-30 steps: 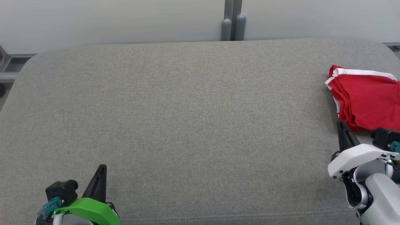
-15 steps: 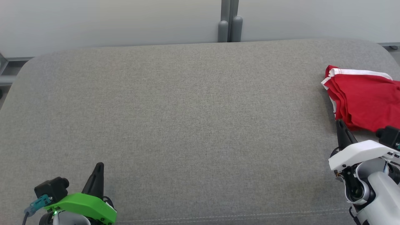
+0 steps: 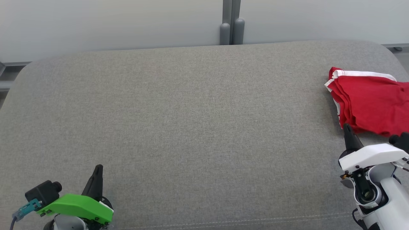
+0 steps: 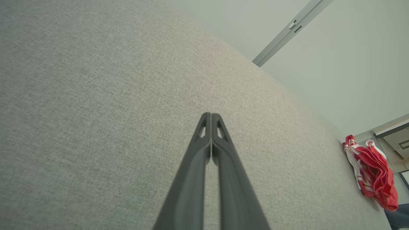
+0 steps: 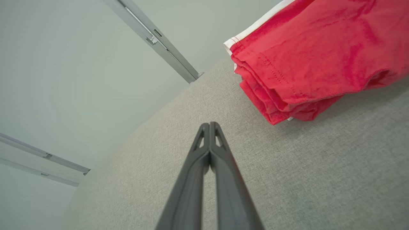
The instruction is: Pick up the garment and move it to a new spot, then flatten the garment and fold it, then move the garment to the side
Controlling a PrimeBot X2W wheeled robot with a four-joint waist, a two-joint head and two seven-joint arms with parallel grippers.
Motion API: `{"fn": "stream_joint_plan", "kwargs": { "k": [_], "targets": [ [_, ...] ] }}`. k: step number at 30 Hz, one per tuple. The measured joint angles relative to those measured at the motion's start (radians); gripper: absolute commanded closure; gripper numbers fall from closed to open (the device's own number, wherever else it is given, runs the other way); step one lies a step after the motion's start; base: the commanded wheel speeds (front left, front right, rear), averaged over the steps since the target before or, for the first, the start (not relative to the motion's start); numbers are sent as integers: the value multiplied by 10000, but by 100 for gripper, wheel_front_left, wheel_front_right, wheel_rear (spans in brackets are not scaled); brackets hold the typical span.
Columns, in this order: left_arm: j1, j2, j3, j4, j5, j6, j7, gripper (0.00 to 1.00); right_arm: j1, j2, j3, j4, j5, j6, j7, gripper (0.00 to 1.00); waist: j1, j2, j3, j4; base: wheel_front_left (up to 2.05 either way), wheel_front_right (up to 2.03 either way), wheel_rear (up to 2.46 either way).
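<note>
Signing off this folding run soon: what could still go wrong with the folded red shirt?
1. The shut right gripper sits close to the near corner of the folded red jersey shirt with white trim. Moving off carelessly might snag a layer and loosen the fold.
2. The shirt lies near the right end of the grey fabric-covered surface, so a nudge might slide it off.

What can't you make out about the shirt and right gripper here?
Head view: garment runs off the right edge; its full outline is cut off.
Right wrist view: top and right edges crop it; folds hide any print.
Left wrist view: it is too small for detail.
Head view: right gripper is hidden below its tip by its white wrist cover.
</note>
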Motion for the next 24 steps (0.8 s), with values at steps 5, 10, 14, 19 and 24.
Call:
{"fn": "stream_joint_plan", "kwargs": {
  "k": [5, 10, 14, 19, 24],
  "targets": [
    [-1, -86, 249, 2, -520, -125, 140, 100, 68, 176, -245, -79, 520, 127, 174, 100, 0, 0, -25, -39, 0, 0, 0],
    [-3, -209, 468, 10, -940, -219, 303, 100, 77, 305, -495, -157, 1039, 247, 368, 100, 0, 0, -50, -77, 0, 0, 0],
    [-7, -322, 665, 23, -1363, -303, 477, 100, 101, 443, -690, -213, 1450, 341, 510, 100, 0, 0, -69, -108, 0, 0, 0],
    [-10, -397, 915, 44, -1896, -453, 614, 100, 154, 587, -928, -297, 1929, 481, 690, 100, 0, 0, -94, -147, 0, 0, 0],
    [-14, -535, 1152, 54, -2391, -570, 792, 100, 256, 750, -1185, -357, 2428, 581, 872, 100, 0, 0, -119, -186, 0, 0, 0]
  ]
}}
